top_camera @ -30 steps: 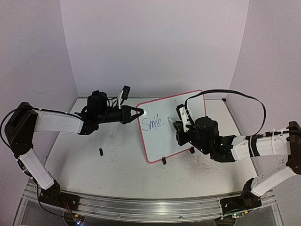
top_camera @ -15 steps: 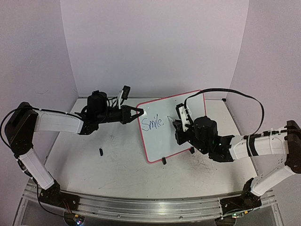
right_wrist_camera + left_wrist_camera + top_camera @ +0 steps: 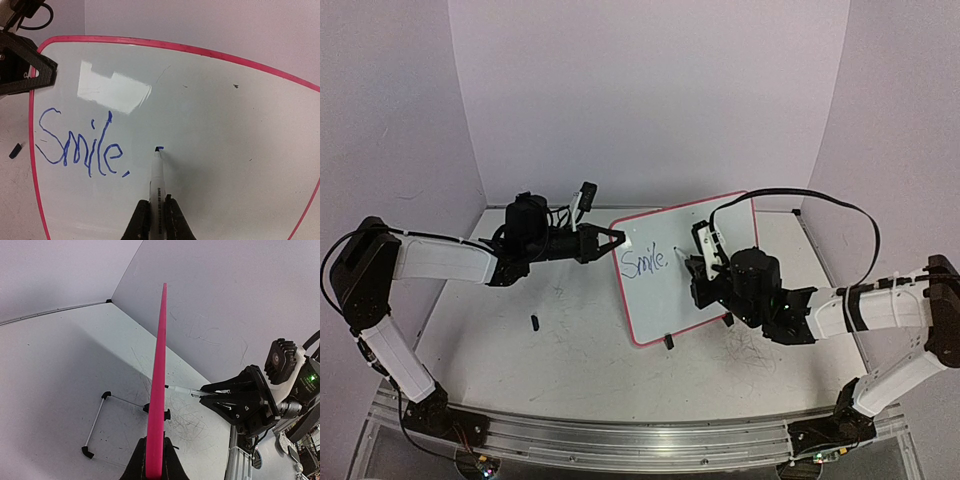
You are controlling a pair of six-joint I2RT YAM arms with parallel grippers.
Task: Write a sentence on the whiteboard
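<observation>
Setting: robotics lab test cell, not a domestic or office space.

Evidence:
- Left arm (image 3: 430, 258) and right arm (image 3: 880, 305) are bolted to an aluminium extrusion rail (image 3: 620, 435) along the near edge of a white tabletop (image 3: 570, 350).
- Plain pale panels (image 3: 650, 100) close the table in at the back and on both flanks.
- The tabletop is scuffed, with grey scribble marks (image 3: 750, 350).
- A loose black cable (image 3: 840, 215) loops above the right arm.
- Small lit electronics (image 3: 485, 465) sit at the rail's end. They are probably controller boards, but too small to be sure.
- The left wrist view shows a green indicator light (image 3: 311, 377) on the hardware opposite.
- The whiteboard (image 3: 685, 265) stands between the arms.
</observation>
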